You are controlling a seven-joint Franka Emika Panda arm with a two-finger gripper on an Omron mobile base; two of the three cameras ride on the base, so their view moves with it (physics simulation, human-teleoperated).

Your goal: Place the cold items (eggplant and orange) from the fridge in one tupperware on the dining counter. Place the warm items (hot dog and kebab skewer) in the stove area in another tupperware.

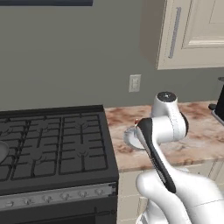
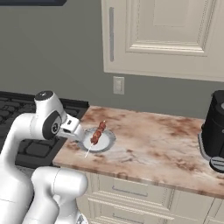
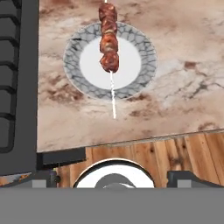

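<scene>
Holds the gripper (image 3: 116, 178) spread wide and empty, with nothing between the two dark tips at the bottom of the hand view. Hangs there over the wooden floor (image 3: 153, 153), just short of the front edge of the marble counter (image 3: 175, 100), and looks along it at the plate. Touches neither plate nor food.

Just beyond the edge, finds the kebab skewer (image 3: 108, 41) lying across a round plate (image 3: 146, 72) with a white centre and a grey patterned rim. Shows the red-brown meat chunks running from the plate's middle out over its far rim, and the thin pale stick pointing back over the near rim and out above the bare marble, toward the gripper. From the right base view, shows the white hand close beside the plate's stove-side rim, with the skewer slanting across the plate.

To the plate's side, takes in the black stove (image 1: 52, 144), its grates and front row of knobs set flush against the counter, near the plate but apart from it. Below the counter, shows cream drawers (image 2: 127, 190).

Farther along the marble, well apart from the plate, picks out a dark appliance (image 2: 215, 131) at the edge of the right base view. At the back, closes on a grey wall with a white outlet (image 2: 118, 85) and a cream upper cabinet (image 2: 166, 35) above.
</scene>
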